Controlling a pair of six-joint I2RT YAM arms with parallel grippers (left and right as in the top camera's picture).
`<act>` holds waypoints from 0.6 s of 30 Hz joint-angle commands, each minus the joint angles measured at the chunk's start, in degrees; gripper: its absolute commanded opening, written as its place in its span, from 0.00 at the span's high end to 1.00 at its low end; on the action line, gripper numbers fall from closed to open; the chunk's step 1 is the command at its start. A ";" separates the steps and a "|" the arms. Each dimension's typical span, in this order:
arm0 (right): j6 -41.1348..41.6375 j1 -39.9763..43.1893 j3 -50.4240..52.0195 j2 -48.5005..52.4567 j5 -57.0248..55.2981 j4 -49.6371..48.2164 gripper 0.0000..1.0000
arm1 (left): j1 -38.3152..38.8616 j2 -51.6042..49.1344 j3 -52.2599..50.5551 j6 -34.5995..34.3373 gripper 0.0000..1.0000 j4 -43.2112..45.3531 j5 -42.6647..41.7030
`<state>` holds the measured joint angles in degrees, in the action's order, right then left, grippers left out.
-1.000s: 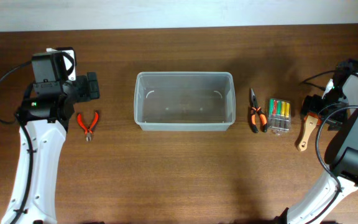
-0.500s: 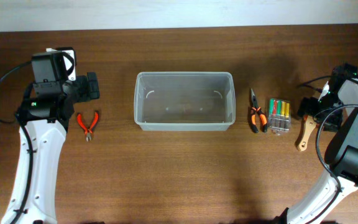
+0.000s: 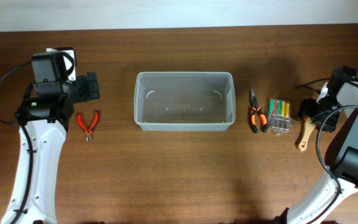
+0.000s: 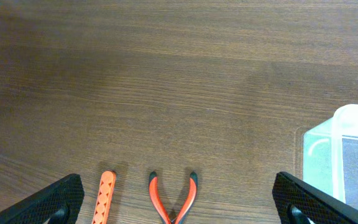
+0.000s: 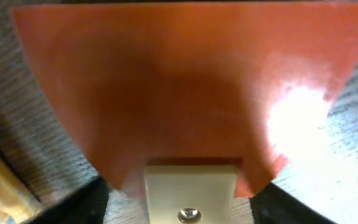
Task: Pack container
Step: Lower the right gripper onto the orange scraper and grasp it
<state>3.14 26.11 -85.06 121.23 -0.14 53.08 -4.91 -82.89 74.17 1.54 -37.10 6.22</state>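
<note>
The container, a clear plastic bin, stands empty at the table's middle; its corner shows in the left wrist view. My left gripper is open and empty, just behind red-handled pliers. In the left wrist view the pliers lie between its fingertips. My right gripper is open, low over the blade end of a wooden-handled scraper. In the right wrist view the orange blade fills the frame and the jaws straddle the pale handle without closing on it.
Orange-and-black pliers and a clear pack of small screwdrivers lie between the container and the scraper. An orange flat strip lies left of the red pliers in the left wrist view. The table's far edge meets a pale wall.
My right gripper has moved forward and slightly left, down onto the scraper's blade end. The left arm and all objects have not moved.
</note>
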 commanded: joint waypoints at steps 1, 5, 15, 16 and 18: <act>0.28 -0.26 1.92 1.07 -0.24 0.90 0.44 | -0.24 -0.20 1.42 0.87 0.01 -0.02 -0.44; 0.31 -0.26 1.92 1.07 -0.24 1.20 0.50 | -0.24 -0.20 1.42 0.87 0.01 -0.02 -0.44; 0.28 -0.26 1.90 1.05 -0.26 1.07 0.58 | -0.24 -0.20 1.42 0.87 0.01 -0.02 -0.44; 0.28 -0.26 1.90 1.05 -0.26 1.05 0.58 | -0.24 -0.20 1.42 0.87 0.01 -0.02 -0.44; 0.31 -0.26 1.90 1.05 -0.26 1.07 0.59 | -0.24 -0.20 1.42 0.87 0.01 -0.02 -0.46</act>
<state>3.03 26.11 -85.06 121.23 -0.12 54.17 -4.91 -82.89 74.17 1.54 -37.08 6.22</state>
